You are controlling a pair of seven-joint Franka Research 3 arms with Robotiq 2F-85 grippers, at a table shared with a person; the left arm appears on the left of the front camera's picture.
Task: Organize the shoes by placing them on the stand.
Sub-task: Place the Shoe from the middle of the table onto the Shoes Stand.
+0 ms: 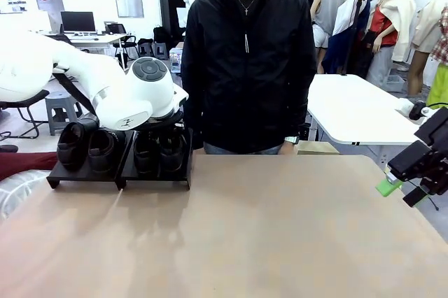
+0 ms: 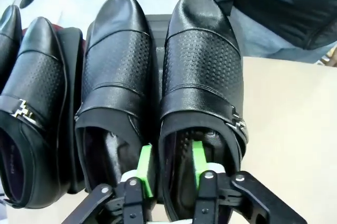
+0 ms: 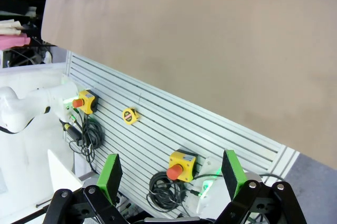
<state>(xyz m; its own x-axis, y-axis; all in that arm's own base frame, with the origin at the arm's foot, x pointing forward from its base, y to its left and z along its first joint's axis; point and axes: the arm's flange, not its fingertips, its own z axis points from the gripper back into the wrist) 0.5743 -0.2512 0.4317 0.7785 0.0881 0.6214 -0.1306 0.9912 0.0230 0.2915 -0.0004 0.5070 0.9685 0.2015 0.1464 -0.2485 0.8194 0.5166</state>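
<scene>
light: you get bright, even overhead room light | shadows: soft, faint on the table (image 1: 280, 242) | glare: white sheen on the shoes (image 2: 202, 56) | focus: sharp throughout | distortion: wrist views bow at edges

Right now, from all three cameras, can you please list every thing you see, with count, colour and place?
shoes: four, glossy black, in a row on the stand, toes toward the person.
stand: two low black platforms, side by side at the table's far left.
table: one, tan top, between robot and person.
emergency stop boxes: two, yellow with red buttons, on the slatted panel below the table edge.
tape measure: one, yellow, on the same panel.
cables: black, coiled by the stop boxes.
person: one, black jacket, standing at the far side.
left claw: green pads astride the inner wall of the rightmost shoe's opening, partly open.
right claw: open, off the table's right edge, holding nothing.
</scene>
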